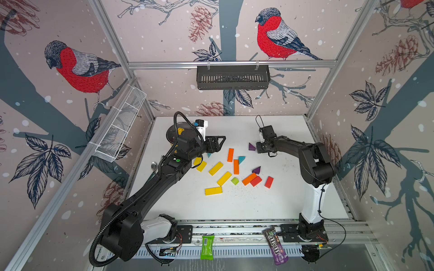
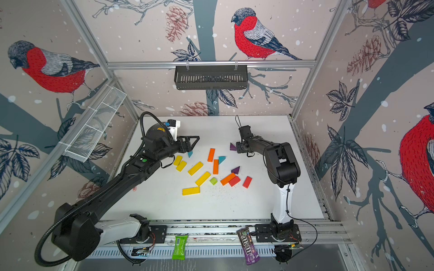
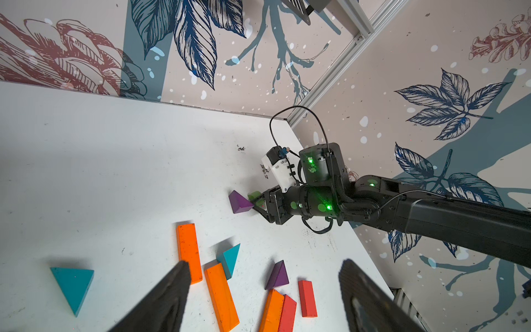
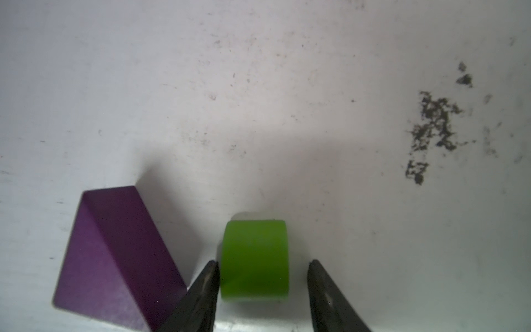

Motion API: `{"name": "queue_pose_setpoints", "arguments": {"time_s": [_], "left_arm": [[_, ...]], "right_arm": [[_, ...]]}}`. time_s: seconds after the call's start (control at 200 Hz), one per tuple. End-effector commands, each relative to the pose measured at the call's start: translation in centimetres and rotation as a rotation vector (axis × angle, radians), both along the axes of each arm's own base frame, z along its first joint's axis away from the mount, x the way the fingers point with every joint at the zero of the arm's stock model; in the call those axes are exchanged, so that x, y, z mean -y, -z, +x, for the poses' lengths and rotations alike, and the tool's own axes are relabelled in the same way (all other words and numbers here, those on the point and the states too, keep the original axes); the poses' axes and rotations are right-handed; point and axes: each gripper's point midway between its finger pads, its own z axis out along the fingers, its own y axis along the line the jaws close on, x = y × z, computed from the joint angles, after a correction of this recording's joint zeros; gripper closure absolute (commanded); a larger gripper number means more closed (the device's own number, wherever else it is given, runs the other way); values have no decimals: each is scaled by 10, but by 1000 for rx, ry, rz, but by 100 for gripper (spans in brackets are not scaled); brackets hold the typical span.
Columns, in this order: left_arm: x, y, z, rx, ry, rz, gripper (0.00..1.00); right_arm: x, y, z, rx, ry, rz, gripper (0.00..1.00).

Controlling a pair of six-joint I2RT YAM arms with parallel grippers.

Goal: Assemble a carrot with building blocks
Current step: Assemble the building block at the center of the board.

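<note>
The building blocks lie loose mid-table in both top views: yellow bars [image 1: 215, 168], orange bars [image 1: 236, 166], red bars [image 1: 269, 182], a teal triangle [image 1: 241, 159], a purple triangle [image 1: 256, 169] and a lime cube [image 1: 234, 181]. Apart at the far right, a second lime cube [image 4: 254, 258] rests on the table beside another purple triangle [image 4: 115, 253]. My right gripper [image 4: 263, 264] stands open around that cube, with a gap showing on one side. My left gripper [image 3: 265, 264] hovers open and empty above the yellow bars, at the pile's far-left side [image 1: 222, 140].
A yellow pot with a dark lid [image 1: 180, 131] sits behind the left arm. A white wire basket [image 1: 119, 126] hangs on the left wall and a black one [image 1: 232, 77] on the rear wall. Dark crumbs [image 4: 434, 120] dot the table. Candy packs [image 1: 207, 247] lie on the front rail.
</note>
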Motion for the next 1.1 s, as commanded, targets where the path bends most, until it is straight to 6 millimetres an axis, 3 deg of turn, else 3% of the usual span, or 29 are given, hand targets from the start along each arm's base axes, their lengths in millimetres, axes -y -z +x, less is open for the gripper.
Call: {"name": "queue_pose_setpoints", "arguments": {"time_s": [0.0,0.25,0.535,0.62,0.71,0.941,1.096], "left_arm": [[0,-5,3,16,-3,-4,18],[1,-2,3,8,-2,-6,18],[0,-4,2,16,-8,-5,18],[1,-4,2,12,-4,-8,18],[0,-3,3,10,-9,-6,18],[-1,-3,3,7,-11,-6,18],[-1,-3,3,9,-12,-4,18]], "right_arm": [[12,1,-4,-10,40,-37,50],[33,-9,-1,5,88,-26,53],[23,-21,1,12,80,43,58],[23,-29,4,37,113,80,48],[23,-34,11,49,140,107,45],[24,-22,35,24,158,110,45],[15,-8,34,-12,131,125,47]]}}
